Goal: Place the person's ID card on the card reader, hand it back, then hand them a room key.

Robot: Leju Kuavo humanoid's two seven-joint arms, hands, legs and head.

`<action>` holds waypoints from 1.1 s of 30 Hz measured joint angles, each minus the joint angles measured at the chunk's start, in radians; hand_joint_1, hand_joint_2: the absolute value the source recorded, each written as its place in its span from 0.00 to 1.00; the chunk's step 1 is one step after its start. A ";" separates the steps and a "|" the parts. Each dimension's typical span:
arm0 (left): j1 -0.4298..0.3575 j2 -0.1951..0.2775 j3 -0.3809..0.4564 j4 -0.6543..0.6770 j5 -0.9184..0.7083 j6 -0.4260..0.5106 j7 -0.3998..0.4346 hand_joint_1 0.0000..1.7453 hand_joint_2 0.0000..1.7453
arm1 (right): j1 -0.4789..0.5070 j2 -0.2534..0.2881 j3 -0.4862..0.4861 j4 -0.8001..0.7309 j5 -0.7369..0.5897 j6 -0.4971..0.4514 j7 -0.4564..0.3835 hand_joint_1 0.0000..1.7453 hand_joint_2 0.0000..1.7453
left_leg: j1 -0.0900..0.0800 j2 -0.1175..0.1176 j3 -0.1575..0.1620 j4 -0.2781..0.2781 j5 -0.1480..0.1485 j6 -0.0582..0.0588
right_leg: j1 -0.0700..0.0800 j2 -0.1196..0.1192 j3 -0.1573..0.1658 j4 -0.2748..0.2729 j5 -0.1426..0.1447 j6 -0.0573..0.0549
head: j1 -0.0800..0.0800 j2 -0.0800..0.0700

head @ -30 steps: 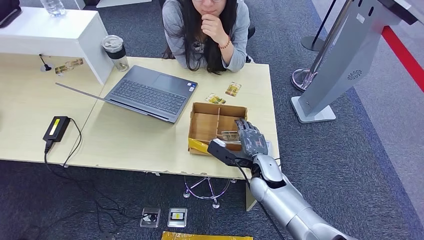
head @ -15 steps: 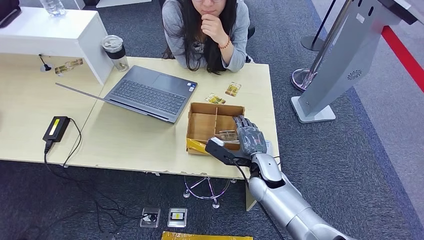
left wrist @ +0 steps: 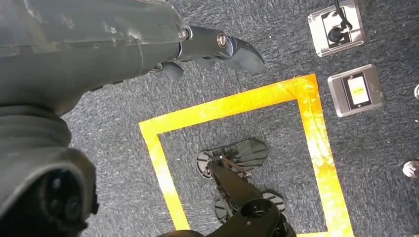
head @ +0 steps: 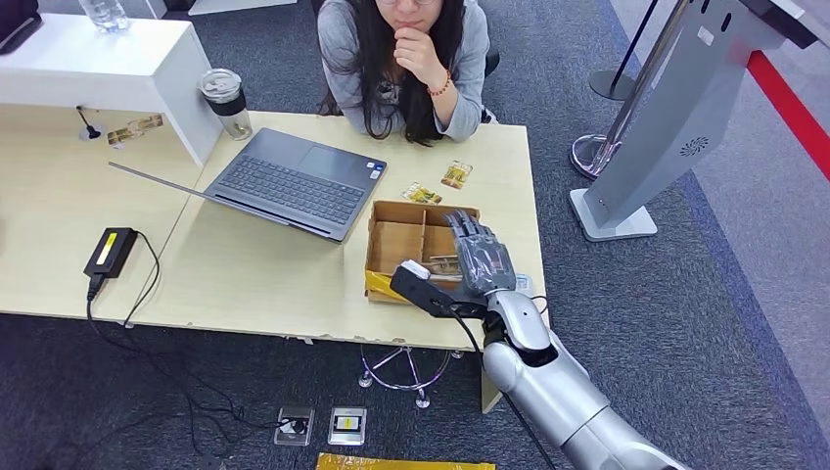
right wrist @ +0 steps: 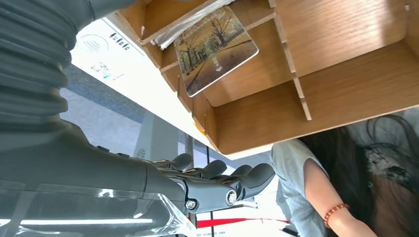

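Right hand (head: 477, 261), fingers apart & empty, hovers over the wooden box (head: 396, 243) w/ key card (right wrist: 215, 48); key handover prob. left.

Laptop (head: 294, 182) lies left of divided box (head: 401, 245) on desk (head: 254, 274).

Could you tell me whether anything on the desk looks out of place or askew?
Mildly: two cards lie loose and tilted on the desk beyond the wooden box, and the laptop sits angled to the desk edge. Nothing looks spilled or damaged.

The right hand (head: 480, 259) hides part of the wooden box (head: 401, 240).
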 joint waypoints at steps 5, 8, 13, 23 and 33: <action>0.000 -0.002 0.000 0.000 0.000 0.000 0.000 0.00 0.00 | 0.005 0.000 0.000 -0.032 -0.001 0.012 -0.003 0.00 1.00 | 0.000 0.000 0.000 0.000 0.000 0.000 | 0.000 0.000 0.000 0.000 0.000 0.000 | 0.000 0.000; 0.000 -0.003 0.000 0.000 0.000 0.002 0.000 0.00 0.00 | 0.006 0.000 0.000 -0.056 -0.002 0.024 -0.003 0.00 1.00 | 0.000 0.000 0.000 0.000 0.000 0.000 | 0.000 0.000 0.000 0.000 0.000 0.000 | 0.000 0.000; 0.000 -0.003 0.000 0.000 -0.001 0.005 0.000 0.00 0.00 | 0.006 0.000 0.000 -0.104 -0.002 0.049 -0.003 0.00 1.00 | 0.000 0.000 0.000 0.000 0.000 0.000 | 0.000 0.000 0.000 0.000 0.000 0.000 | 0.000 0.000; 0.000 -0.005 0.000 0.000 0.000 0.006 0.000 0.00 0.00 | 0.014 0.001 0.002 -0.150 -0.004 0.104 -0.003 0.00 1.00 | 0.000 0.000 0.000 0.000 0.000 0.000 | 0.000 0.000 0.000 0.000 0.000 0.000 | 0.000 0.000; 0.000 -0.008 0.000 0.000 0.000 0.009 0.000 0.00 0.00 | 0.014 0.011 0.004 -0.147 0.004 0.114 -0.002 0.00 1.00 | 0.000 0.000 0.000 0.000 0.000 0.000 | 0.000 0.000 0.000 0.000 0.000 0.000 | 0.000 0.000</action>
